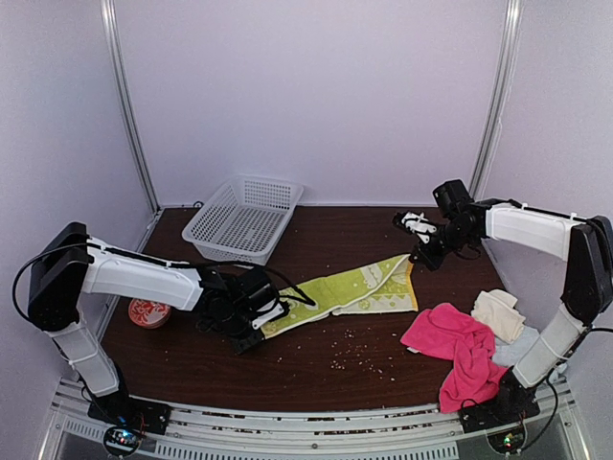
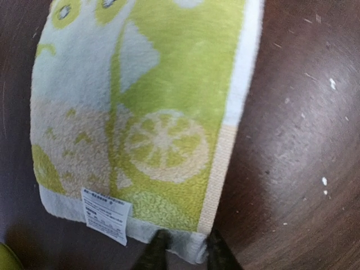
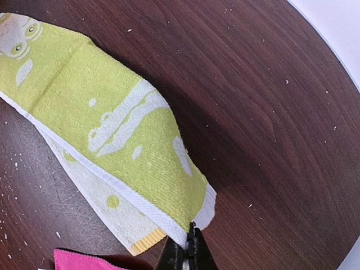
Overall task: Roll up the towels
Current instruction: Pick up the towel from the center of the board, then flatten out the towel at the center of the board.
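Between the claws the lime-yellow towel [image 1: 354,287] lies flat: right claw [image 3: 191,233] clenched on one corner, left claw [image 2: 185,250] straddling the opposite hem, grip unclear. Pink towel [image 1: 460,350] near the right claw, basket [image 1: 230,257] beyond the left.

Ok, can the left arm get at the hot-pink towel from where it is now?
Probably not from here. The hot-pink towel lies far right beside the right arm's base, while the left gripper sits at the lime-yellow towel's left end. Nothing blocks the way, but it looks a long stretch.
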`<state>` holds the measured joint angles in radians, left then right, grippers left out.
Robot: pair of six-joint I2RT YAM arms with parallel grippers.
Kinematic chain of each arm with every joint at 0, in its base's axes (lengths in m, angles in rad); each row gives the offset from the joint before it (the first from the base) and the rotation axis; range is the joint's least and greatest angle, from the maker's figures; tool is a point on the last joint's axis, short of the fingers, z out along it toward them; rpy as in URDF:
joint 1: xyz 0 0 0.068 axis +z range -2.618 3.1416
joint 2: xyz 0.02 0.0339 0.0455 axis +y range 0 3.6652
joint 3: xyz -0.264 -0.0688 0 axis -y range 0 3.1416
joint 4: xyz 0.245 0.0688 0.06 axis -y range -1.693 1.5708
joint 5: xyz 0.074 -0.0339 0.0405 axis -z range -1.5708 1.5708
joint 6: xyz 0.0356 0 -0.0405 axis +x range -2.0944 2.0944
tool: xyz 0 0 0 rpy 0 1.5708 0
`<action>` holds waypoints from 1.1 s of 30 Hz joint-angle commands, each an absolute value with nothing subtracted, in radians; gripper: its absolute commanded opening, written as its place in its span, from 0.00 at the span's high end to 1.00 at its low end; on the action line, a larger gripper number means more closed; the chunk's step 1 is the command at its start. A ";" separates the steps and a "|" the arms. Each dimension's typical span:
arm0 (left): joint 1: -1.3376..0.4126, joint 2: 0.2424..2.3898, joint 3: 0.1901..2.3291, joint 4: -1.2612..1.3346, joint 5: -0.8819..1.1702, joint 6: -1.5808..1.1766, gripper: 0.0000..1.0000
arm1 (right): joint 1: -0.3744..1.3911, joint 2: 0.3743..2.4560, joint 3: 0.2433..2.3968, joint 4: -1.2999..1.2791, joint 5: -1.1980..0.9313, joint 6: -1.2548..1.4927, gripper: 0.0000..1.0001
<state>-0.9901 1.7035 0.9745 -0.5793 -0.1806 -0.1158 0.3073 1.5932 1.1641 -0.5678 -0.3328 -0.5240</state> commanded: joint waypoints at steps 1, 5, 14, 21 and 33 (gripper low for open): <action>-0.993 1.695 1.009 -0.606 -0.251 -0.096 0.90 | 0.309 1.590 1.152 -0.557 -0.342 -0.508 1.00; -0.992 1.639 1.035 -0.635 -0.311 -0.098 1.00 | 0.304 1.587 1.179 -0.563 -0.337 -0.486 1.00; -0.953 1.404 1.163 -0.739 -0.394 -0.124 1.00 | 0.252 1.553 1.376 -0.582 -0.248 -0.348 1.00; -0.939 1.305 1.355 -0.896 -0.559 -0.184 1.00 | 0.236 1.424 1.501 -0.599 -0.344 -0.308 1.00; -0.940 1.016 1.345 -0.894 -0.328 -0.189 1.00 | 0.236 1.050 1.302 -0.726 -0.623 -0.477 1.00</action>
<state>-0.9424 1.1038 1.3796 -0.8959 -0.4541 -0.1856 0.2401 1.1347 1.3788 -0.6205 -0.4911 -0.3897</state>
